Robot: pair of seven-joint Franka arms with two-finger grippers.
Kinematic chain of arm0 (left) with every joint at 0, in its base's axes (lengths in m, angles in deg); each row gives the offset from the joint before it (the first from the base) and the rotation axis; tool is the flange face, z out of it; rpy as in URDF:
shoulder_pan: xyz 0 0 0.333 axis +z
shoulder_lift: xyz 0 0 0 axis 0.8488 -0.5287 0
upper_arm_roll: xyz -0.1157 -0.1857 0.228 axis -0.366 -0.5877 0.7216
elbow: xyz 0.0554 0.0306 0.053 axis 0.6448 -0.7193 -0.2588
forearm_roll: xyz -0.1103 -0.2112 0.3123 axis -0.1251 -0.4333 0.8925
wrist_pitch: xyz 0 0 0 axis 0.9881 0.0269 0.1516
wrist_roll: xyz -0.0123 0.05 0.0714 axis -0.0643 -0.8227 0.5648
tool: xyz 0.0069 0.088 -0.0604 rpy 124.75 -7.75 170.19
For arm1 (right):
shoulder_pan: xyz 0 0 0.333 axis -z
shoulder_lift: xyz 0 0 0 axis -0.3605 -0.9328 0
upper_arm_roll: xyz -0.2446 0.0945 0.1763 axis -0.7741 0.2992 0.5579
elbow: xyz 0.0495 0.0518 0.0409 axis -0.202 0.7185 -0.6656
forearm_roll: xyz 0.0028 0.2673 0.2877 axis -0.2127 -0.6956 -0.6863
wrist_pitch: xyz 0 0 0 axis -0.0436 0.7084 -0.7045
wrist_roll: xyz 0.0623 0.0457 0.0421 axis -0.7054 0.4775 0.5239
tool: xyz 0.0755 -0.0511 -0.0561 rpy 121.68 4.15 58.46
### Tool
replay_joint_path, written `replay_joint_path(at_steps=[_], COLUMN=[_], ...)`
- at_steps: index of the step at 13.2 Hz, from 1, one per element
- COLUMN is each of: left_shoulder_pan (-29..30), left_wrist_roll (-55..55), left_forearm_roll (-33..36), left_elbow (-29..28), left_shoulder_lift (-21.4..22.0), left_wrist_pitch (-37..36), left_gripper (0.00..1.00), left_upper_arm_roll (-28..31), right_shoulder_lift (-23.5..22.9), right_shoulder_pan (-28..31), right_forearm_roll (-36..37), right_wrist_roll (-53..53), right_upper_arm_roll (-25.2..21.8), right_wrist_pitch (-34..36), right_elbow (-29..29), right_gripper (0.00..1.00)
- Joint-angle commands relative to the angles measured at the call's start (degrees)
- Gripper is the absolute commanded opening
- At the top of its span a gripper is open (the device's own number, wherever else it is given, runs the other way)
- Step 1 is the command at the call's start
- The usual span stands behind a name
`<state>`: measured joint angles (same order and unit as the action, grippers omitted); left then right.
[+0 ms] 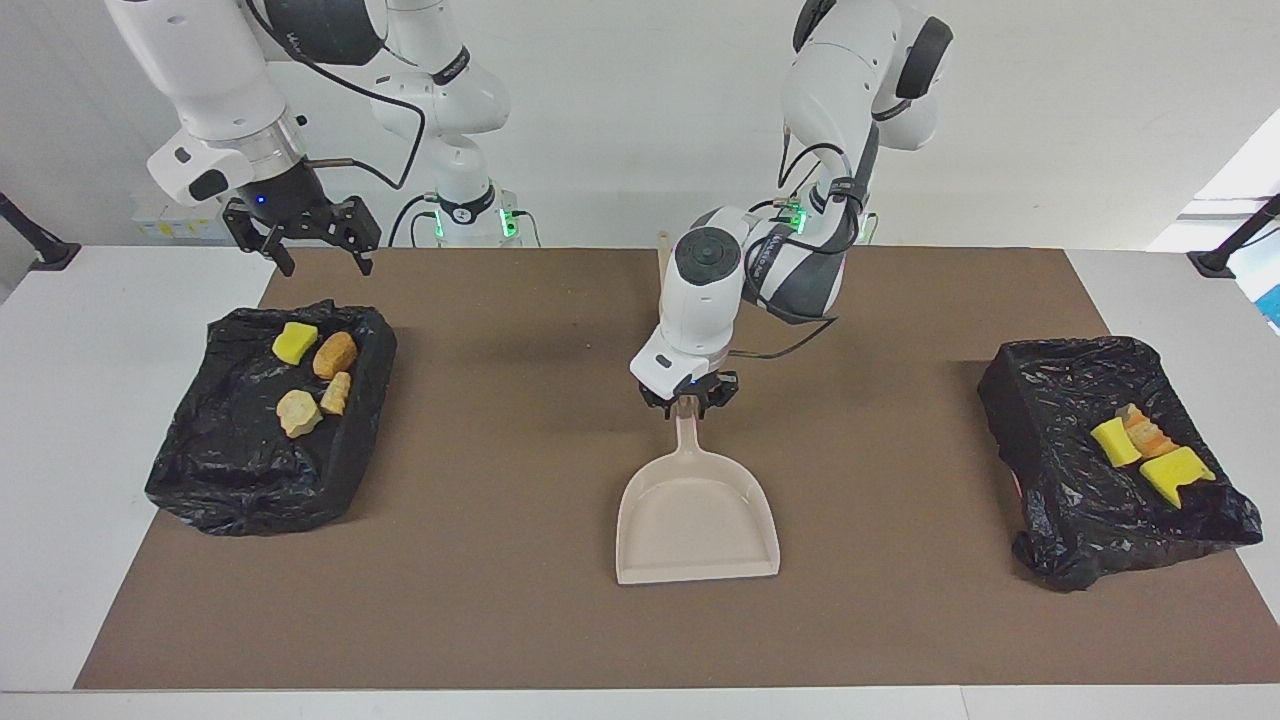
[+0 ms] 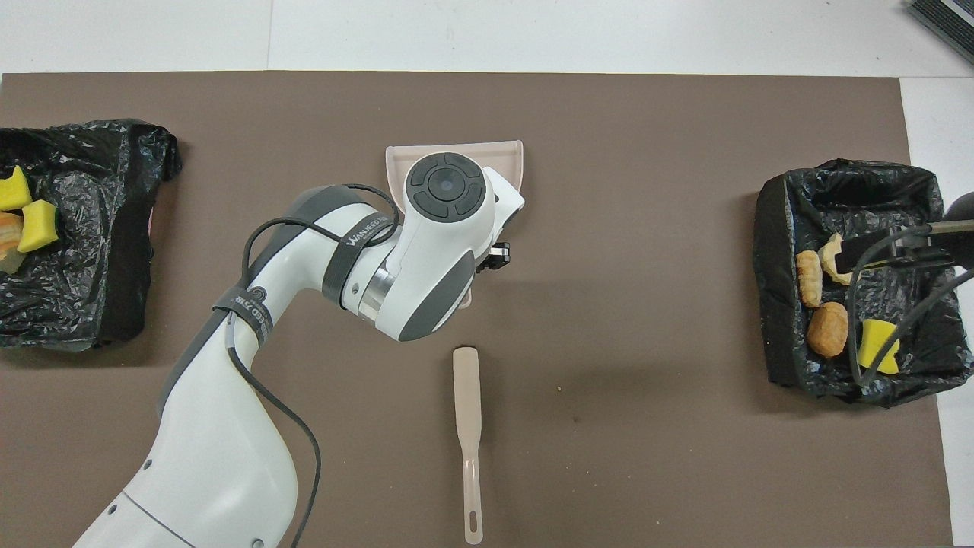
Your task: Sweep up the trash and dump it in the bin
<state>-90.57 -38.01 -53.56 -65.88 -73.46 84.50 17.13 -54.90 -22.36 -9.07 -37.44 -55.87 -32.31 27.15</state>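
The left arm (image 2: 251, 365) covers most of the beige dustpan (image 2: 456, 152). A beige spatula (image 2: 468, 426) lies nearer the robots.
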Motion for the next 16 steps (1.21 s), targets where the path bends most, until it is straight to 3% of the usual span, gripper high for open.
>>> replay_joint_path(at_steps=[1, 3, 6, 10, 16], left_shoulder_pan=[0.05, 2.41, 4.0, 13.38, 24.2], left_wrist_roll=[-3.68, -6.15, -6.68, -22.12, -35.05], left_forearm_roll=[-0.66, -0.4, 1.7, 2.42, 2.42], left_elbow=[-0.79, -3.6, -4.23, -5.72, -5.28], left_shoulder_lift=[3.27, 8.01, 12.31, 23.12, 31.04], left_wrist_pitch=[-1.34, -2.74, -10.74, -17.23, -21.29], left_gripper=[1.0, 1.0, 1.0, 1.0, 1.0], left_upper_arm_roll=[1.3, 1.39, 2.18, 2.53, 2.62], right_shoulder_lift=[1.18, 1.18, 1.18, 1.18, 1.18], right_shoulder_pan=[0.18, 0.18, 0.18, 0.18, 0.18], right_forearm_roll=[-1.0, -1.0, -1.0, -1.0, -1.0], right_wrist_roll=[-0.85, -0.85, -0.85, -0.85, -0.85], right_upper_arm_roll=[0.18, 0.18, 0.18, 0.18, 0.18], right_wrist_pitch=[-0.21, -0.21, -0.21, -0.21, -0.21], right_elbow=[1.33, 1.33, 1.33, 1.33, 1.33], right_gripper=[1.0, 1.0, 1.0, 1.0, 1.0])
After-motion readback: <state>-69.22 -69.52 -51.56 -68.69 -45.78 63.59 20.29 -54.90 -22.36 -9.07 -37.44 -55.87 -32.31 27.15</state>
